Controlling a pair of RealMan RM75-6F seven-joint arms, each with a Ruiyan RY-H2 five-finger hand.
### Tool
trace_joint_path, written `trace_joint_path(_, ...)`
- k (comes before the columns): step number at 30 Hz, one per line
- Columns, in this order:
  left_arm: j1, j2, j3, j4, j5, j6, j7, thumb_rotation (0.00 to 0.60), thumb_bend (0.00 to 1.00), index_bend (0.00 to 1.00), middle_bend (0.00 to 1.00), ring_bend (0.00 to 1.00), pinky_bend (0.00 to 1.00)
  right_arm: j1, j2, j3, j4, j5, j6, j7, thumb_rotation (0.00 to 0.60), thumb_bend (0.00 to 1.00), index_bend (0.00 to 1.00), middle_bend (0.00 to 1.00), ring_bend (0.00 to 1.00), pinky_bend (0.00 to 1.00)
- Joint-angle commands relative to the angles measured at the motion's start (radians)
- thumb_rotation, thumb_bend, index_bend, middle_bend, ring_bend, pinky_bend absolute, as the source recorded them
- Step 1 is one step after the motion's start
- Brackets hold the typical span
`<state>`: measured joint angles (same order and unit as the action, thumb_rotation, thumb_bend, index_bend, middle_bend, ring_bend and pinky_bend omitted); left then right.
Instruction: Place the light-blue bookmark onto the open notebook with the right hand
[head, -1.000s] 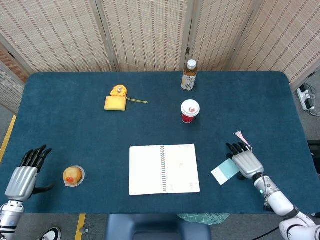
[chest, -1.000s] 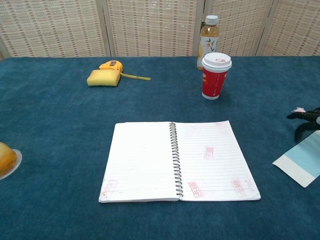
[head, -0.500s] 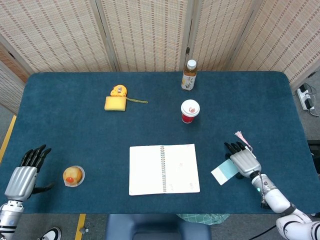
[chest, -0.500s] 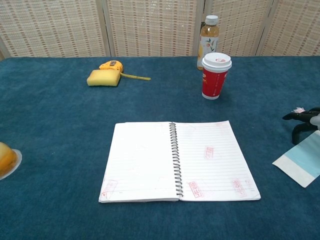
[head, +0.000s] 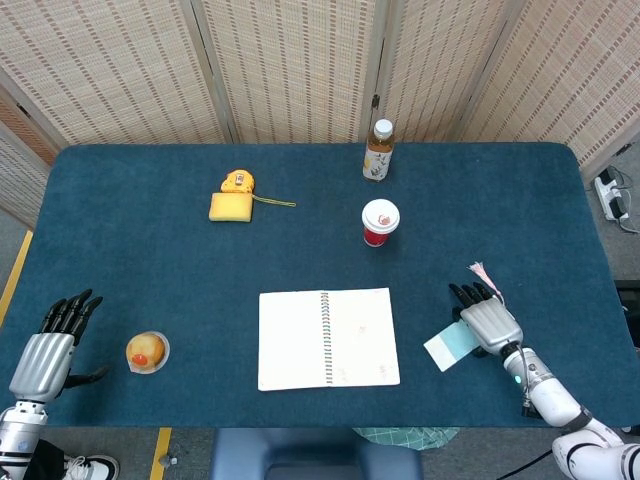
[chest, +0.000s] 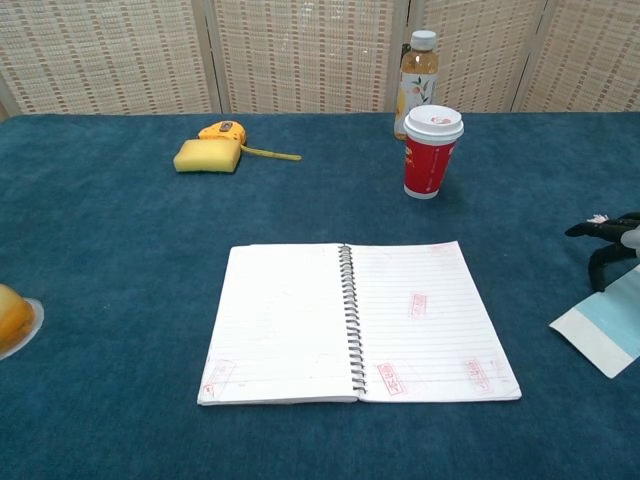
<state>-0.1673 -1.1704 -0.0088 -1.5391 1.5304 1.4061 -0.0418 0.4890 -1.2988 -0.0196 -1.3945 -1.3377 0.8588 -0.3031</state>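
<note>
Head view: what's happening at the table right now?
The right hand rests over the light-blue bookmark on the table, right of the open notebook. Whether it actually grips the bookmark can't be told. The bookmark isn't on the notebook yet. The left hand sits idle, fingers apart, beside a fruit cup.

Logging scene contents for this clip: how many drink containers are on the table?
2. A bottle with a white cap stands at the table's far edge, and a red cup with a white lid stands just in front of it, beyond the open notebook. None appears hidden.
</note>
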Motion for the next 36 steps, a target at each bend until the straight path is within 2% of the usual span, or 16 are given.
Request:
trace_joint_path(1,0.0,0.0,0.0,0.0,0.0,0.001,0.0,0.6,0.17,0.06,0.0,0.0,0.0,0.0,0.0,0.0,-0.001,-0.001,0.004,0.001,0.6,0.18,0.48,0.0,0.0,0.0)
trace_joint_path(9,0.0,0.0,-0.001,0.001,-0.003,-0.003,0.0,0.6,0.17,0.06,0.0,0.0,0.0,0.01,0.019,0.019,-0.024,-0.014,0.035,0.002,0.6,0.18,0.48,0.0,0.0,0.0)
trace_joint_path(14,0.0,-0.001,-0.002,0.0,-0.004,-0.001,0.004,0.6,0.17,0.06,0.0,0.0,0.0,0.028,-0.002,0.014,0.0,-0.114,0.087,0.017,0.6,0.18,0.48,0.0,0.0,0.0)
trace_joint_path(18,0.0,-0.003,-0.002,0.0,-0.007,-0.005,0.009,0.6,0.17,0.06,0.0,0.0,0.0,0.051,-0.047,0.001,0.075,-0.253,0.17,0.049,0.6,0.18,0.48,0.01,0.0,0.0)
trace_joint_path(22,-0.001,-0.004,-0.002,0.001,-0.009,-0.009,0.012,0.6,0.17,0.06,0.0,0.0,0.0,0.076,-0.075,-0.007,0.126,-0.33,0.21,0.084,0.6,0.18,0.47,0.01,0.0,0.0)
trace_joint_path(24,-0.001,-0.005,-0.004,0.002,-0.013,-0.01,0.013,0.6,0.17,0.06,0.0,0.0,0.0,0.147,-0.119,-0.016,0.205,-0.47,0.258,0.109,0.6,0.18,0.47,0.0,0.0,0.0)
trace_joint_path(28,-0.002,-0.006,-0.006,0.005,-0.02,-0.014,0.009,0.6,0.17,0.06,0.0,0.0,0.0,0.223,-0.19,-0.043,0.35,-0.588,0.313,0.212,0.6,0.18,0.46,0.0,0.0,0.0)
trace_joint_path(36,-0.007,-0.009,-0.01,0.016,-0.035,-0.03,0.005,0.6,0.17,0.06,0.0,0.0,0.0,0.324,-0.309,-0.089,0.538,-0.712,0.401,0.316,0.6,0.18,0.45,0.0,0.0,0.0)
